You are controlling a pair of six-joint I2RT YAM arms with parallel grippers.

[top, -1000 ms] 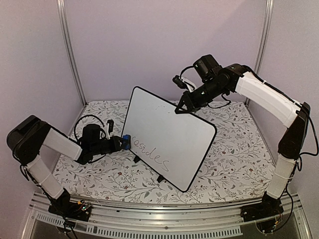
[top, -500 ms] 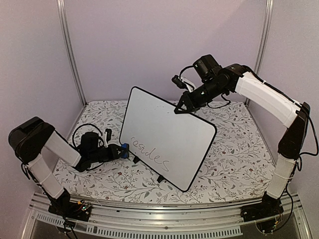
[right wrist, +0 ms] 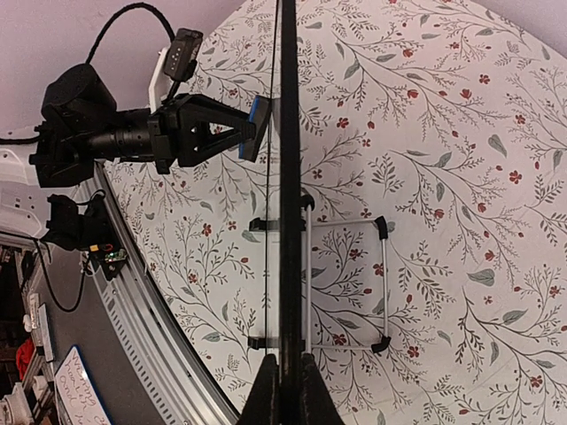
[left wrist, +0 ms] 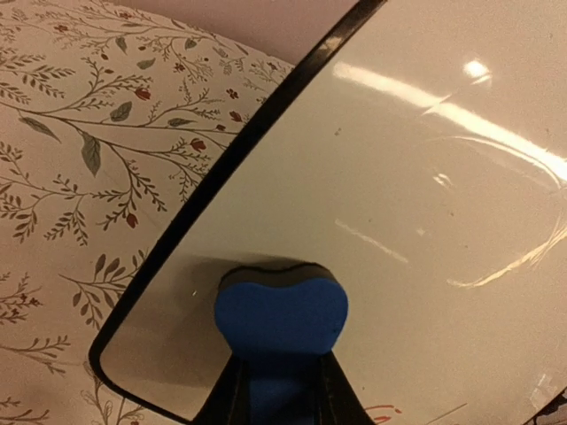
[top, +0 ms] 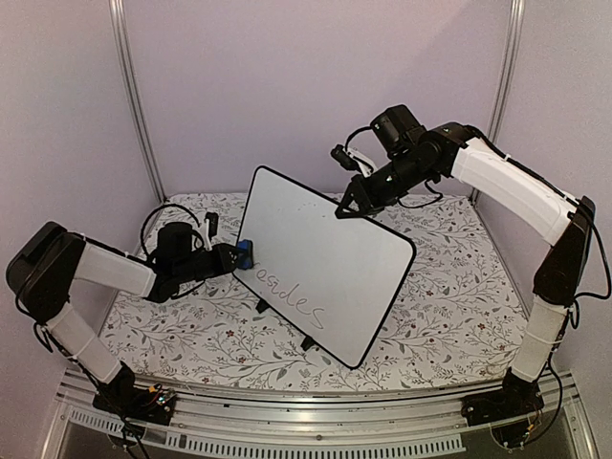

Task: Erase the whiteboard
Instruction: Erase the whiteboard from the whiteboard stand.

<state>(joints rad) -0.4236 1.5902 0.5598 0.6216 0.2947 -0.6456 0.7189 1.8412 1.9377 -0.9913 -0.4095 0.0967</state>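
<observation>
The flowered table carries the whiteboard, which stands propped on its feet mid-table. Its long side runs from about 10 o'clock to 4 o'clock in the overhead view.

The right gripper is pressed together on the board's top edge at about 12 o'clock, steadying it. The right wrist view shows the rim clamped between the fingers.

The left gripper comes in from 9 o'clock, pinching a blue eraser. The eraser sits at the board's lower left corner and seems to touch the surface, though the contact is hard to confirm.

The red writing lies toward 4 o'clock from the eraser, along the bottom edge. The left arm is the nearer one, so a wipe that way looks like the next stroke.
</observation>
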